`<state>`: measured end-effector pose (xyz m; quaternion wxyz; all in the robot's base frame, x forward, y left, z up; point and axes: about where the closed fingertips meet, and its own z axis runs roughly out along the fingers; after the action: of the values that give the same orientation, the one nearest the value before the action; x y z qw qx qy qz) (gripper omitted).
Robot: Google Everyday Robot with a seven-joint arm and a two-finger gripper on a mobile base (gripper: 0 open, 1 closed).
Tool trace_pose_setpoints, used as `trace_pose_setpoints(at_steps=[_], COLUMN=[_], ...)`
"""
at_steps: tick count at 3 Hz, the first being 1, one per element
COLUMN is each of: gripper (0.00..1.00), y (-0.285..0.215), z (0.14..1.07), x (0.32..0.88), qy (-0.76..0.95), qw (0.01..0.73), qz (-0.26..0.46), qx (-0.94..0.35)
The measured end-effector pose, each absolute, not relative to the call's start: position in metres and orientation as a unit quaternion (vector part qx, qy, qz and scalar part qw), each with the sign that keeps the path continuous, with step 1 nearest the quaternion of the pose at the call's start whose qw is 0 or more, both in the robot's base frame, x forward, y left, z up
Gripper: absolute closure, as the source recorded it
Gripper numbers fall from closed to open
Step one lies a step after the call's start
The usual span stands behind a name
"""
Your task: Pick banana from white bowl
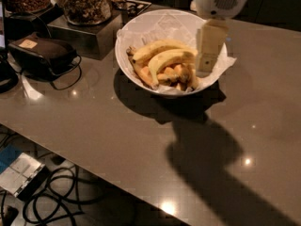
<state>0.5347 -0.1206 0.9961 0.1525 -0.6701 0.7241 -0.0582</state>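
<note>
Hovering over the right side of the white bowl (121, 55), the gripper (207, 65), whose state I cannot tell, hangs just beside the banana (170, 59) lying among smaller bananas (175, 73), so it may snag a neighbour or the crinkled paper (226, 62) instead.

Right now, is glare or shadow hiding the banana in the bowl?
Camera view: no, the banana is mostly lit in the white bowl, with the gripper hanging over the bowl's right side. A broad shadow falls on the table in front of the bowl; small glints dot the tabletop, none on the fruit.
</note>
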Motion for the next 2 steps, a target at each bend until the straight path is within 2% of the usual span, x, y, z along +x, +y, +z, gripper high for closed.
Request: trace_pose_setpoints(at_steps=[2], gripper=[0.0], y=[-0.116], z=[0.996], x=[0.553], qy=[0.727], qw=[0.17], qz=[-0.053], qx=[-0.663])
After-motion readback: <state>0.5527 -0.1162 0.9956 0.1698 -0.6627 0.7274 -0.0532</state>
